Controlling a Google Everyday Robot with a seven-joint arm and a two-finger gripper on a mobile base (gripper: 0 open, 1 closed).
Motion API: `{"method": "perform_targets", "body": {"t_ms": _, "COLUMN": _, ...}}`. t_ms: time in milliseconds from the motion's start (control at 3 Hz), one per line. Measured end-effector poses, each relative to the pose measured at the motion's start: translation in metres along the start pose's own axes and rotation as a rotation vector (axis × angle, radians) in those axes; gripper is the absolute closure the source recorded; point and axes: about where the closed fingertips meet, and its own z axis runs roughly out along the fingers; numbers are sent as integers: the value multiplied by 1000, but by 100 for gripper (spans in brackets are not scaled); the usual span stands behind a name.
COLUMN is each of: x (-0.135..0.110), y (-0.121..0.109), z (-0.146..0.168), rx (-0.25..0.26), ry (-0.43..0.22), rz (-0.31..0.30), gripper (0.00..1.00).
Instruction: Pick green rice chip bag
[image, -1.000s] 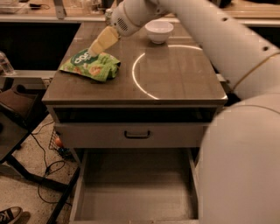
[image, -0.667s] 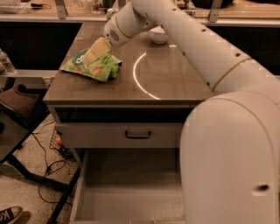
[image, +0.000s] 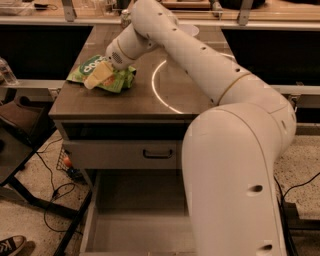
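Observation:
The green rice chip bag (image: 114, 77) lies crumpled on the left part of the brown tabletop (image: 135, 102), its white lettering facing up. My white arm (image: 200, 70) reaches across the table from the right. My gripper (image: 92, 81), with pale yellowish fingers, is down over the middle of the bag and covers part of it. It points toward the table's left front edge.
A bright ring of light (image: 162, 87) shows on the tabletop right of the bag. A shut drawer with a dark handle (image: 157, 153) sits under the top, and an open lower drawer (image: 135, 225) juts out below. Cables lie on the floor at left.
My gripper has moved from just above the bag's back part, forward and left, down onto the green bag. The arm now hides part of the white bowl.

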Motion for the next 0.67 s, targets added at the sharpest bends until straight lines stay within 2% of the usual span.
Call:
{"method": "perform_targets", "body": {"t_ms": 333, "x": 1, "y": 1, "z": 2, "rx": -4, "ry": 2, "rz": 1, "gripper": 41}}
{"method": "perform_targets", "body": {"t_ms": 667, "x": 1, "y": 3, "z": 7, "rx": -10, "ry": 5, "rz": 0, "gripper": 72}}
